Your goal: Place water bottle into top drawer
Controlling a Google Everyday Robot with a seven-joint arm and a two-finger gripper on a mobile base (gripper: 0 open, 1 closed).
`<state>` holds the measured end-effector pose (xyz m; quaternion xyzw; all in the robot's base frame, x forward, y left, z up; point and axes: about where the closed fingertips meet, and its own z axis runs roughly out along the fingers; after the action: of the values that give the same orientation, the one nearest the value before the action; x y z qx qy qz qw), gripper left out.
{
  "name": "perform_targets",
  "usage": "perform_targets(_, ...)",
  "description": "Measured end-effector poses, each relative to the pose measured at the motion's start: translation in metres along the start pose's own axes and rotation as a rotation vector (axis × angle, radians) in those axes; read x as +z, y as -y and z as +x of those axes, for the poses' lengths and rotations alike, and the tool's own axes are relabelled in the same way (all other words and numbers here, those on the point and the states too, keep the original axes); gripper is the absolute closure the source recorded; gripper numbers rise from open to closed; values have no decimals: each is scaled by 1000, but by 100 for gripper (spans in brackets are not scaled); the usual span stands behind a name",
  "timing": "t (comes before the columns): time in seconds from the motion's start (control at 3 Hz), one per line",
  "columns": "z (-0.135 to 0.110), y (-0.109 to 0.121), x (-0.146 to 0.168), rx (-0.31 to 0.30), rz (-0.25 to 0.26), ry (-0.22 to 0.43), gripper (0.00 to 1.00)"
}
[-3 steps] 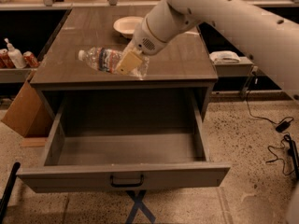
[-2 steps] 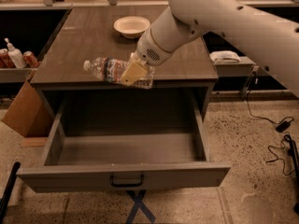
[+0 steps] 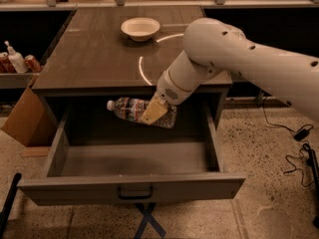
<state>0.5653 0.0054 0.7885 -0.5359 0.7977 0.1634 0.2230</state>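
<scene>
Gripping tool (image 3: 154,111): we see it clamped mid-body on the water bottle (image 3: 128,107).
Water bottle: sideways, cap left, held above the drawer floor.
Top drawer (image 3: 75,189): pulled open under the bench (image 3: 94,59).

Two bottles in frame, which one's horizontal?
The water bottle, held sideways by the gripper over the open top drawer. The white pump bottle at far left stands upright.

Dim warm light — glare arcs on the tabletop (image 3: 94,59), gripper (image 3: 152,112) clasping water bottle (image 3: 125,107) above shadowed top drawer (image 3: 134,186).
</scene>
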Motion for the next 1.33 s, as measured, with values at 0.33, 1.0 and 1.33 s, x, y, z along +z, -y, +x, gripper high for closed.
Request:
perform_targets(0.33,0,0,0,0,0,0,100)
perform_targets(1.0,23,1,47,-24,18,4,100)
perform_targets(1.33,32,5,74,-34,17,13,97)
